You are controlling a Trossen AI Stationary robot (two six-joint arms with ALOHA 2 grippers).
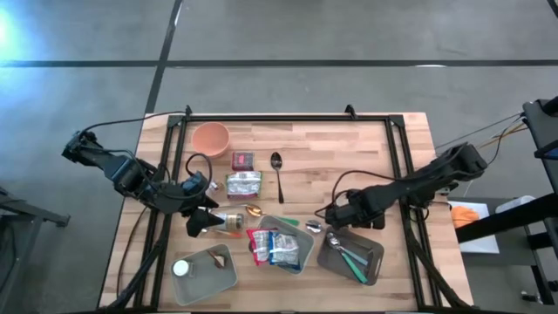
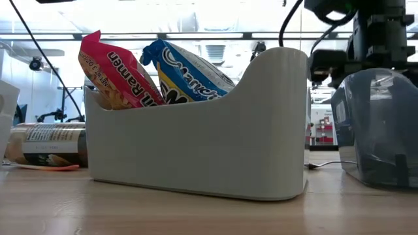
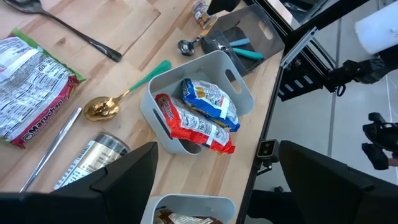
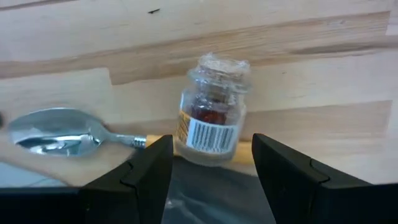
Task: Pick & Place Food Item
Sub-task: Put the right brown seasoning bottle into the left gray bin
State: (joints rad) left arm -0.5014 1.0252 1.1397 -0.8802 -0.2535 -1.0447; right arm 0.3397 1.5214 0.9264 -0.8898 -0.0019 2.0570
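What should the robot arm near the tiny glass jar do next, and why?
Probably ease the right end effector forward until its fingers sit on either side of the small jar, then close. The jar lies on its side on the table just ahead of the open fingers, not yet between them, beside a spoon.

The tabletop is pale wood with visible grain. Ramen packets are glossy plastic film; their bin is matt grey plastic. The spice jar is clear glass.
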